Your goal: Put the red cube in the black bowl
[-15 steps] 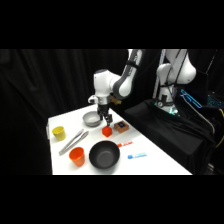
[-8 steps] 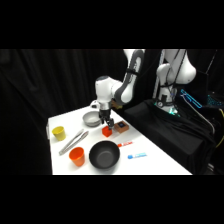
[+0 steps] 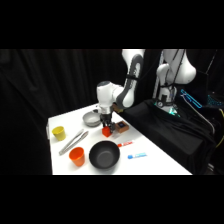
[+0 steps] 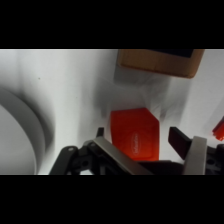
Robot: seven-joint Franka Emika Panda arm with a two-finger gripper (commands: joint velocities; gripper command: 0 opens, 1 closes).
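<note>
The red cube sits on the white table, between the silver bowl and the brown block. My gripper has come down right over it. In the wrist view the red cube lies between the two fingers, one fingertip at its left and the other at its right, with a small gap on each side. The gripper is open. The black bowl stands nearer the table's front edge, below the cube in the side view, with nothing in it.
A silver bowl and a brown block flank the cube closely. Metal tongs, a yellow cup and an orange cup stand to the left. Red and blue markers lie right of the black bowl.
The gripper has come down and slightly right, from higher above the red cube, which now lies between its fingers. Nothing on the table has moved.
</note>
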